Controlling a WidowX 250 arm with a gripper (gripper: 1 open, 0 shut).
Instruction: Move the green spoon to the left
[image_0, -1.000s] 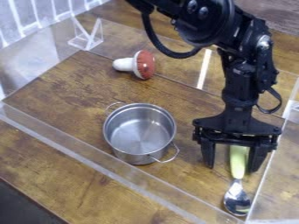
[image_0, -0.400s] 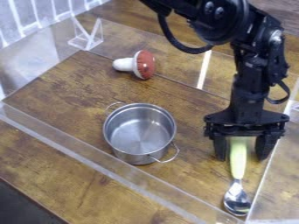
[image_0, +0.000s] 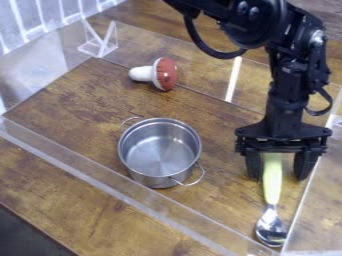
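Note:
The green spoon (image_0: 273, 185) lies on the wooden table at the right, its yellow-green handle pointing away and its shiny silver bowl (image_0: 271, 226) nearest the front edge. My gripper (image_0: 279, 166) points straight down over the handle's far part, open, with one dark finger on each side of the handle. Whether the fingers (image_0: 250, 164) touch the spoon I cannot tell. The handle's upper end is hidden behind the gripper.
A steel pot (image_0: 160, 151) stands left of the spoon. A red-and-white mushroom toy (image_0: 156, 72) lies further back. Clear acrylic walls (image_0: 127, 195) border the table, close to the spoon at the front and right.
The gripper has shifted slightly right and rolled a little, now straddling the spoon handle more squarely. The spoon, pot and mushroom have stayed where they were.

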